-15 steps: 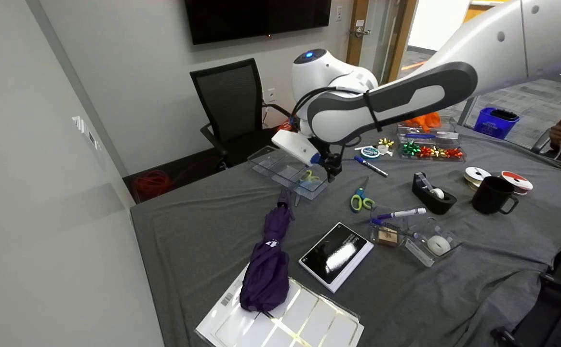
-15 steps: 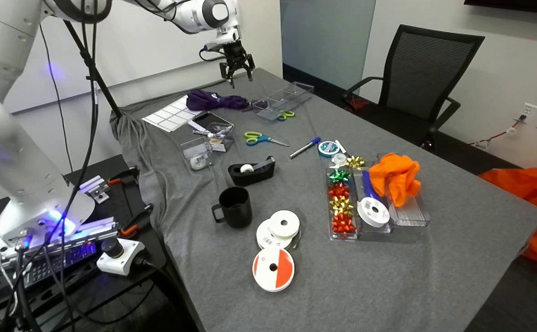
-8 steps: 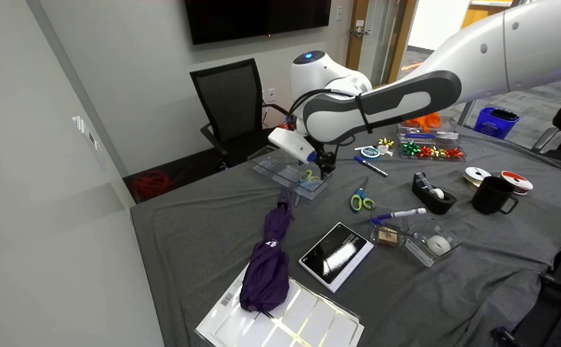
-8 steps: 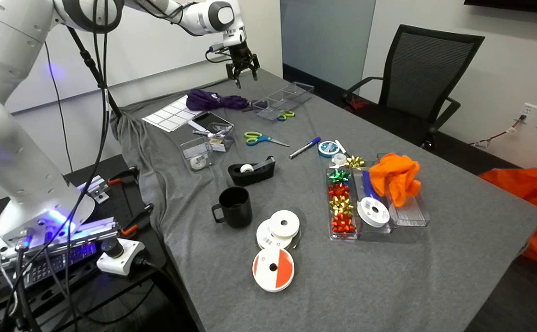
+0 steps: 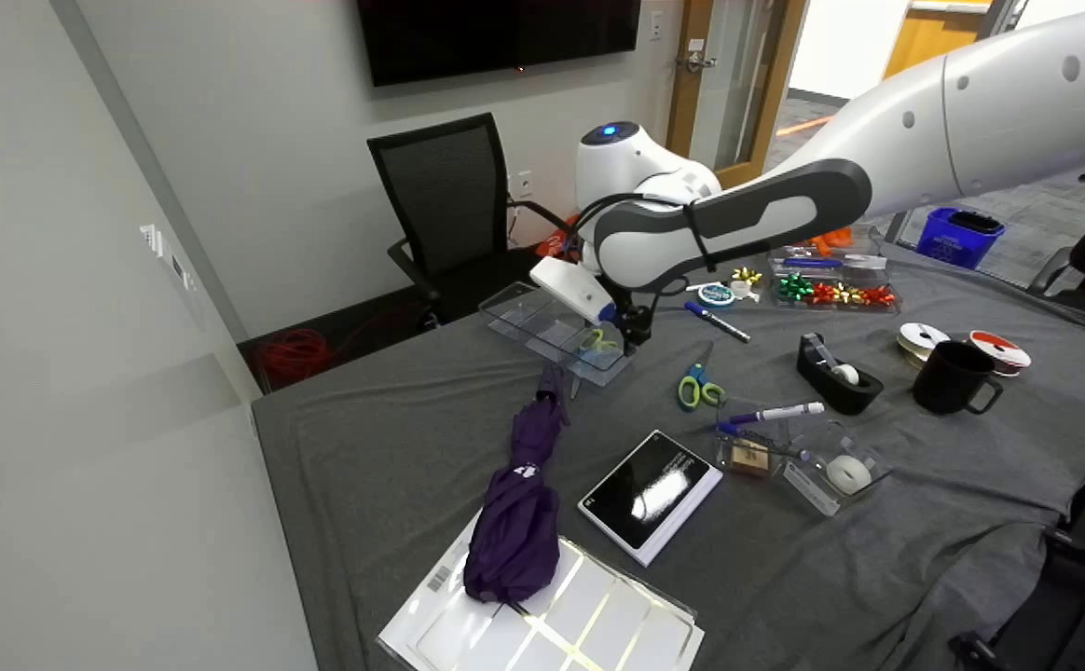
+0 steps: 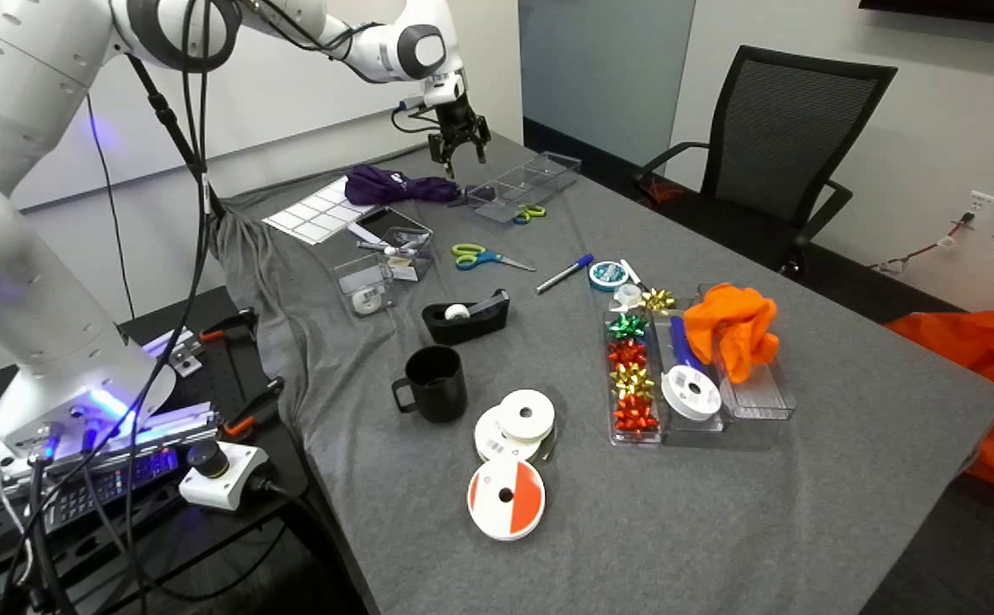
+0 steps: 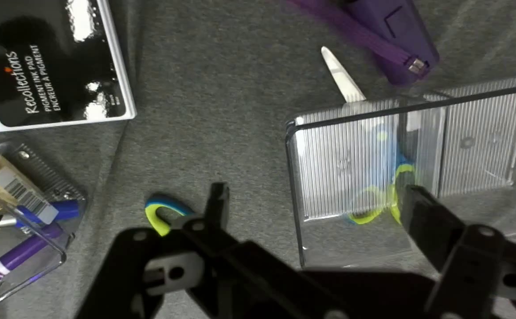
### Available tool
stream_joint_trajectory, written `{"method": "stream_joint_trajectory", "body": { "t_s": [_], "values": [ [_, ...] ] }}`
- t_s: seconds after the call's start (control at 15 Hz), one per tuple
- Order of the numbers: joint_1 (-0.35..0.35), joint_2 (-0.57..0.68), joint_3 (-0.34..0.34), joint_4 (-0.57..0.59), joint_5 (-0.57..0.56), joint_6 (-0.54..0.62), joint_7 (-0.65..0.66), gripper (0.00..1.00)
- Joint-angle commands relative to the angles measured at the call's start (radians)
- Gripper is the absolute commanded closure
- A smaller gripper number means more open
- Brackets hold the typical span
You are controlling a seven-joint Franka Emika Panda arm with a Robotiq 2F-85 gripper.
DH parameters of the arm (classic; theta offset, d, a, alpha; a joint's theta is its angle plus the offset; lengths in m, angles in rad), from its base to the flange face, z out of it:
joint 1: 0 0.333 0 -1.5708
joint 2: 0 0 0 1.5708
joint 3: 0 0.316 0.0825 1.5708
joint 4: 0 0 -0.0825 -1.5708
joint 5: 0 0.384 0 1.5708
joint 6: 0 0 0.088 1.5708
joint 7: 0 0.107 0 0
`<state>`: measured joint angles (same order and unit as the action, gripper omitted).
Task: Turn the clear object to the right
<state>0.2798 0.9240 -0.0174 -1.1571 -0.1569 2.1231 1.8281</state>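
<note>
Clear organizer (image 6: 524,184) lies near the counter's (image 6: 570,342) far edge in an exterior view: rigid see-through plastic, long rectangle, split into compartments, fine-ribbed panels in the wrist view. Scissors (image 7: 341,75) with lime/blue handles show through it, metal blade poking out past the rim. Umbrella (image 5: 515,513), purple fabric with strap, ends just beside it. Counter cover is dark grey cloth, creased in places. Ink pad (image 7: 49,66): flat block, glossy black top, white sides. Arm (image 5: 785,216) reaches out over the counter, wrist bent so the tool (image 6: 466,166) points down at one end of the organizer. Tool is wide, jaws well apart; wrist view puts one finger (image 7: 219,206) over bare cloth, the other across the organizer. Can't tell contact.
</note>
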Motion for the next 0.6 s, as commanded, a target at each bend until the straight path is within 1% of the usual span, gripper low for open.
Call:
{"method": "stream_joint_trajectory", "body": {
  "t_s": [0.0,0.33,0.53],
  "values": [
    [-0.024,0.058,-0.016,0.018,0.045,0.048,-0.010,0.00],
    [-0.029,0.126,-0.042,0.028,0.049,0.068,0.005,0.00],
    [-0.032,0.155,-0.039,0.034,0.055,0.090,-0.004,0.00]
  ]
}}
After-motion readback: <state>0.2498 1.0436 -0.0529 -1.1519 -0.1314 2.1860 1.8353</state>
